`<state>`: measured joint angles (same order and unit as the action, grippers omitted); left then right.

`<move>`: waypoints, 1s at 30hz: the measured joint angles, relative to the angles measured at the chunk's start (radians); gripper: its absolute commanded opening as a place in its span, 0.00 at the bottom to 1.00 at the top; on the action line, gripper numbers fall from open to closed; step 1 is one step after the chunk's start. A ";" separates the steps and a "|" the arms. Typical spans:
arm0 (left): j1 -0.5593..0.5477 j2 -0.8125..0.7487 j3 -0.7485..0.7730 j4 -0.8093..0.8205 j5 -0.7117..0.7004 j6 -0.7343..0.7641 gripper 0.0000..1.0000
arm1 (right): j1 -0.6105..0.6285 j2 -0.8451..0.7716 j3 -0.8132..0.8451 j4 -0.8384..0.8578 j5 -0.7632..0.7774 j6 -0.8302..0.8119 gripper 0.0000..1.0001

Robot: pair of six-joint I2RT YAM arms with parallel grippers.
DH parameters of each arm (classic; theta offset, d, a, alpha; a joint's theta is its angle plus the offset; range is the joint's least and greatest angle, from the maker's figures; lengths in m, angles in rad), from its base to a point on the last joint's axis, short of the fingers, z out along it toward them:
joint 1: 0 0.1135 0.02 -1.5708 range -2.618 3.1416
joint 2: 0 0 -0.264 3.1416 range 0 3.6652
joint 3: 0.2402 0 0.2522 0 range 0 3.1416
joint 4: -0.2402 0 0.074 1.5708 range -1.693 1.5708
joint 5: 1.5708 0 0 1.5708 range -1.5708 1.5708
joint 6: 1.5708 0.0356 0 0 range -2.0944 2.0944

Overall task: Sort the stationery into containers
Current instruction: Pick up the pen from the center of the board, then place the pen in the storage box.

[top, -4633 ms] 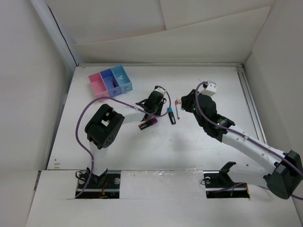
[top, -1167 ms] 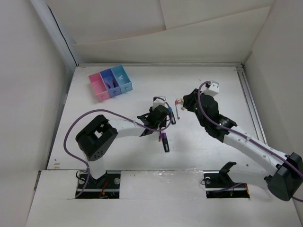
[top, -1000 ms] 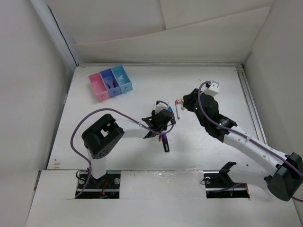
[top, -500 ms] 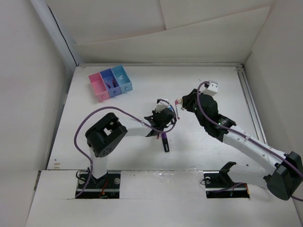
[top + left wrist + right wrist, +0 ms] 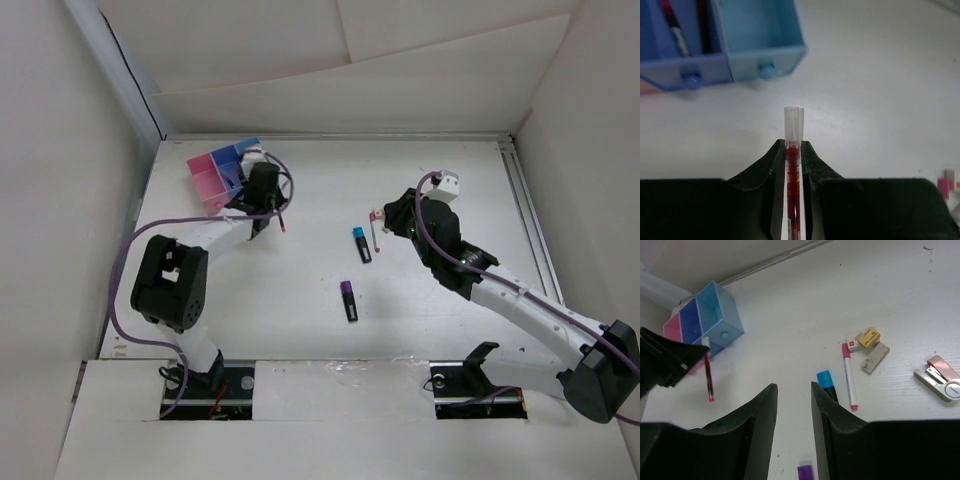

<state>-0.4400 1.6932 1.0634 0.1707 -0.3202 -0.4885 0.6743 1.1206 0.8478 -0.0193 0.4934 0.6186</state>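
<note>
The left gripper [image 5: 268,205], previously low over the middle of the white table [image 5: 450,180] among the short markers, has swung to the far-left corner. It now hangs at the row of three joined translucent bins [image 5: 207,181] (pink, purple-blue, light blue), just short of the light-blue one's front wall. Its jaws, wider a second ago, have closed on a thin red pen with a clear cap [image 5: 792,170]. The pen probably came from beside the blue-capped dark marker [image 5: 361,244], though the gripper hid that spot. That marker, covered before, is in full view. The stubby purple-ended dark marker [image 5: 349,300] lies nearer the arm bases than at the outset.
</note>
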 measured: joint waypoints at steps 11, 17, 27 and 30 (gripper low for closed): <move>0.276 0.180 0.457 -0.046 0.074 -0.035 0.00 | 0.000 0.020 0.000 0.000 -0.039 -0.001 0.39; 0.335 0.339 0.654 -0.147 0.072 -0.006 0.00 | 0.000 0.020 0.000 0.000 -0.049 -0.001 0.39; 0.402 0.406 0.661 -0.244 0.054 0.028 0.00 | 0.000 0.020 0.000 0.000 -0.050 -0.003 0.39; 0.396 0.406 0.664 -0.243 0.054 0.035 0.05 | 0.000 0.020 0.000 0.000 -0.050 -0.005 0.39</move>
<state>-0.0444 2.0995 1.7271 -0.0719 -0.2665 -0.4530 0.6746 1.1404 0.8478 -0.0196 0.4431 0.6136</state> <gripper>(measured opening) 0.102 0.391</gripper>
